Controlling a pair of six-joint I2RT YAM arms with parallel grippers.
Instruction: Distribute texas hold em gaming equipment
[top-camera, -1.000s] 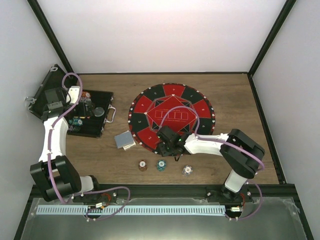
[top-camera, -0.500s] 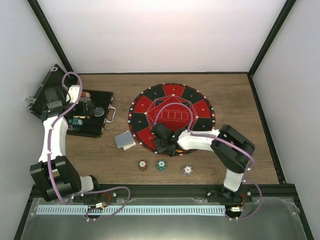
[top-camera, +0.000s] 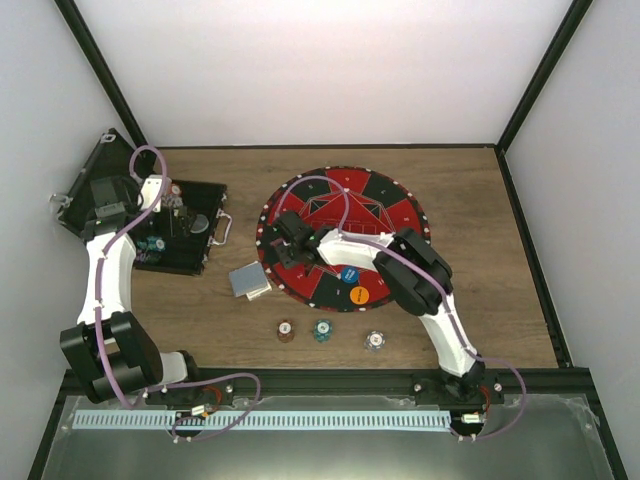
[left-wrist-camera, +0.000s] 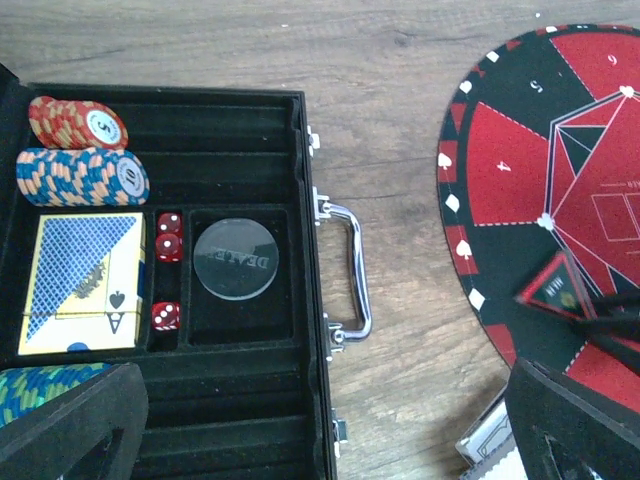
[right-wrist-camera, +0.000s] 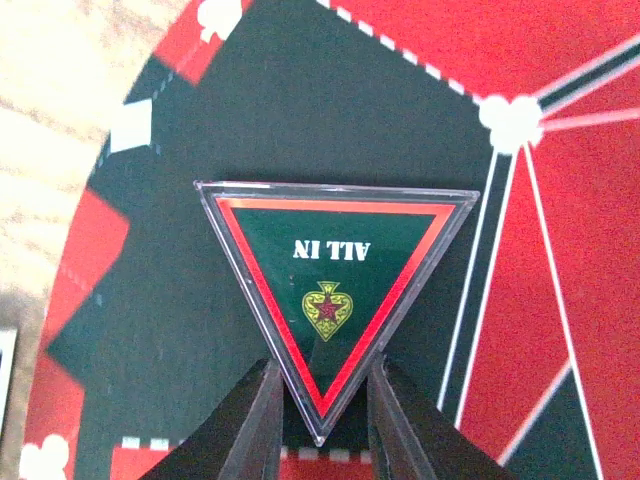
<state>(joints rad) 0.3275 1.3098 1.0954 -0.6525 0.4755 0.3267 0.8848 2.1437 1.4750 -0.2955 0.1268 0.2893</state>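
a brown wooden table sits inside plain white walls. from above, my left gripper hangs over the open black case. my right gripper is over the left part of the round red-and-black mat. back toward my bases from it, a blue chip and an orange chip lie on the mat. nearer still, on bare wood, are a brown chip, a green chip and a white chip. the cards lie just beside the mat's rim.

at my left wrist, my fingers stand wide apart, holding nothing. ahead of them the case holds a red stack marked "5", a blue-and-orange stack marked "10", a blue deck with a spade, red dice and a clear disc reading "dealer". the mat's segments read 5, 4 and 9.

at my right wrist, my fingers are clamped on the near tip of a clear triangular marker, which reads "all in" above a spade emblem, over a black segment.
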